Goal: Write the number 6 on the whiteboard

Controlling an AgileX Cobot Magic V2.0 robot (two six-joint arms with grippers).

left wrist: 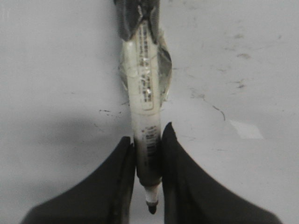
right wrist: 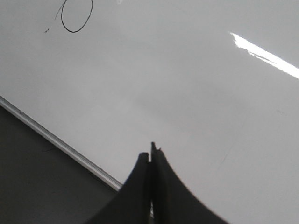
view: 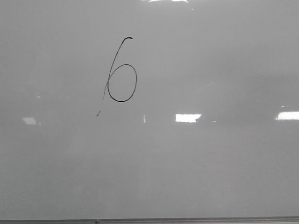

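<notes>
One number 6 (view: 122, 74) stands drawn on the whiteboard (view: 210, 163), in its upper half and left of centre: a tall slanted stem joined to a closed round loop, with a tiny speck (view: 98, 114) just below-left of it. It looks finished.

The left gripper (left wrist: 148, 154) clamps one marker (left wrist: 142, 93), its long axis running between the fingers. The front view shows neither arm, so which is nearer the 6 cannot be judged.

The right gripper (right wrist: 150, 158) is pressed closed and empty, the 6's loop well apart from it, far across the board.
</notes>
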